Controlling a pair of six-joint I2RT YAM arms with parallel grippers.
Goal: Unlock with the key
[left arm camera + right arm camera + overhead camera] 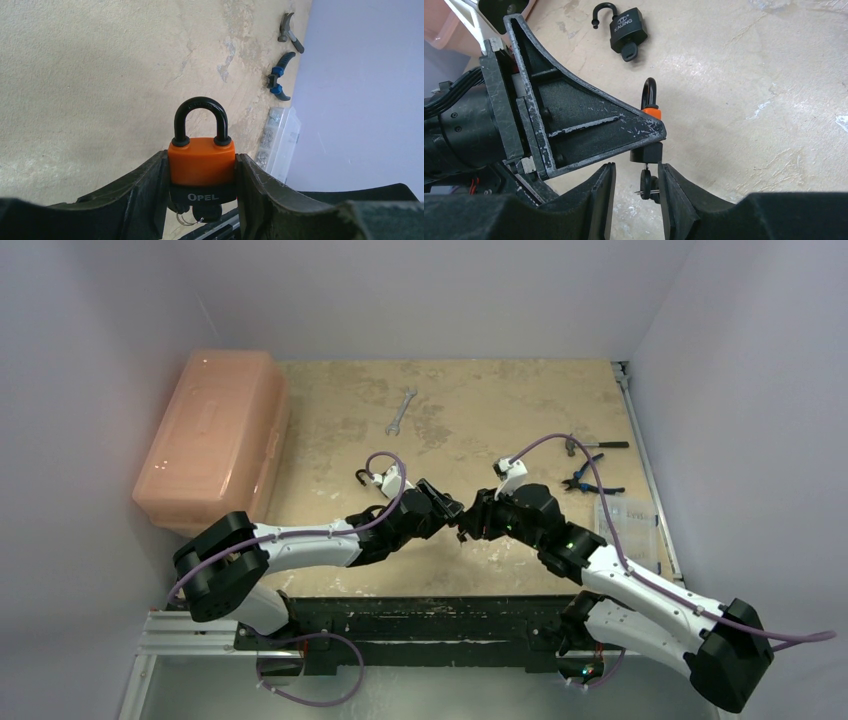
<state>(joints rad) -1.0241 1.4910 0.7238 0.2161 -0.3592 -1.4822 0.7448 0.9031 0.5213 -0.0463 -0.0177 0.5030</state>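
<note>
An orange padlock with a black shackle and a black base marked OPEL stands upright between the fingers of my left gripper, which is shut on its sides. Its key sticks out of the base, with a second key on a wire ring beside it. My right gripper has come in from below, its jaws on either side of the key. The right finger touches the key, and a gap remains on the left side. In the top view both grippers meet above the table's middle.
A black padlock lies with its shackle open and a key in it. A pink plastic box stands at the left. A wrench, a hammer, blue-handled pliers and a clear screw box lie farther back and right.
</note>
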